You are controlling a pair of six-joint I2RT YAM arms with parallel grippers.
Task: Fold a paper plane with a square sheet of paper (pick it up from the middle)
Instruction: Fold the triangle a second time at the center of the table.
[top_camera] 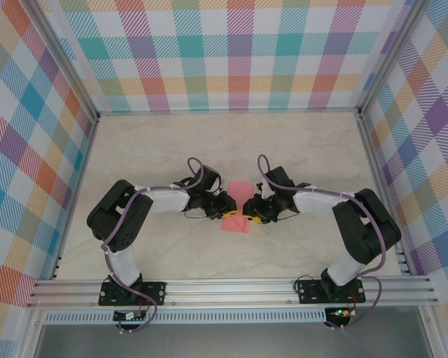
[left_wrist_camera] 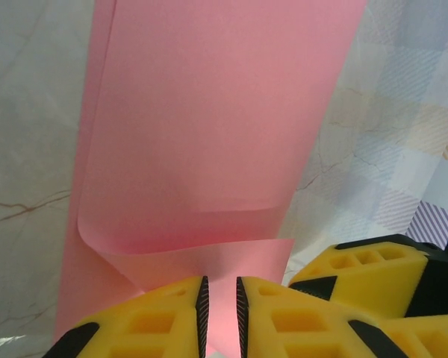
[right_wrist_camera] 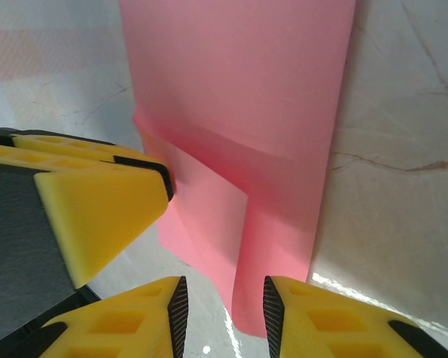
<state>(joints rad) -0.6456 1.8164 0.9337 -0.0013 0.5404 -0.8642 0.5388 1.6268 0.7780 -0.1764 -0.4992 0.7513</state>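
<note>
Square sheet of paper point(top_camera: 235, 224), left tool point(left_wrist_camera: 222, 302) at its nine o'clock, right tool point(right_wrist_camera: 222, 302) at three, both narrowly apart astride its edges

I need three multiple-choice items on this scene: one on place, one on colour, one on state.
1. The square sheet of paper lies: A between the left gripper and right gripper; B by the far wall; C on the rail.
2. The gripper fingers are: A green; B yellow; C white.
3. The sheet is: A flat; B crumpled; C partly folded over.
Key: A, the top view shows it amid them; B, the wrist views show yellow; C, its near edge curls over itself.
</note>
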